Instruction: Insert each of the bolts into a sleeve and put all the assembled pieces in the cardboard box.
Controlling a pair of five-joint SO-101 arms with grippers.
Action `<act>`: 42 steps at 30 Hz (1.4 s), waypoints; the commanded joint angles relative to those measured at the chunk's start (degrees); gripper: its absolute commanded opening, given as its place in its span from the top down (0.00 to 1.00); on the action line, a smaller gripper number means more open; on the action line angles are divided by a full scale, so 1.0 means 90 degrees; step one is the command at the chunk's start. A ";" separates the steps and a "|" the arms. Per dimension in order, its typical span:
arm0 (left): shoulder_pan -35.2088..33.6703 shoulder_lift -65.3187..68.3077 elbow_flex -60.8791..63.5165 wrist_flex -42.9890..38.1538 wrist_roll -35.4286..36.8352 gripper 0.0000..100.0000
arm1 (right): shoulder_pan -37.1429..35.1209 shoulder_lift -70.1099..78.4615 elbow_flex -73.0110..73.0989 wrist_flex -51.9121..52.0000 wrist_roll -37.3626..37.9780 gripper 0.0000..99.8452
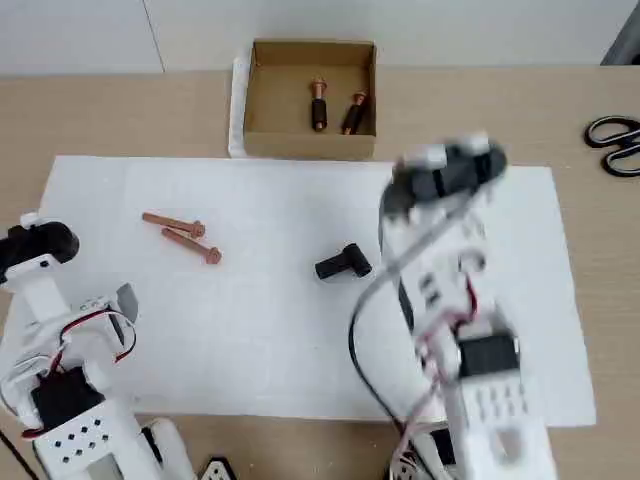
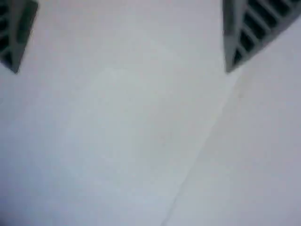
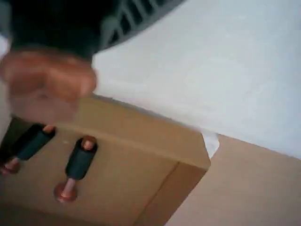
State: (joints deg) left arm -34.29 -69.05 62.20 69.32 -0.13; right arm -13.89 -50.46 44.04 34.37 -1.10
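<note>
The cardboard box [image 1: 262, 130] at the table's far edge holds two assembled pieces [image 1: 335, 108], also seen in the right wrist view as sleeved bolts [image 3: 77, 165] on the box floor. My right gripper [image 1: 400, 197] hovers just in front of the box's right corner, shut on a copper bolt in a black sleeve [image 3: 47, 80], blurred close to the camera. Two bare copper bolts [image 1: 185, 236] lie on the white paper at left. Black sleeves [image 1: 343, 263] lie mid-paper. My left gripper [image 2: 122, 37] stands open over bare paper at the lower left [image 1: 122, 300].
A large white paper sheet [image 1: 280, 340] covers the middle of the wooden table. Scissors [image 1: 615, 143] lie at the far right edge. The right arm's cable [image 1: 360, 340] hangs over the paper near the sleeves.
</note>
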 commanded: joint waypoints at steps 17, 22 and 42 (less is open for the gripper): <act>-0.0029 -0.0039 0.0308 -0.0107 -0.0068 0.74 | -0.0044 0.9802 -0.9387 -0.2154 0.0068 1.00; -0.0039 -0.0039 0.0317 -0.0107 -0.0068 0.74 | -0.0151 1.1219 -1.0764 -0.2222 0.0068 1.00; -0.0039 -0.0049 0.0317 -0.0020 -0.0078 0.74 | -0.0132 1.3973 -1.3490 -0.1519 0.0088 1.00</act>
State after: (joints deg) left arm -34.64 -69.05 65.36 69.32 -0.48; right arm -16.26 76.92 -71.91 20.31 -0.92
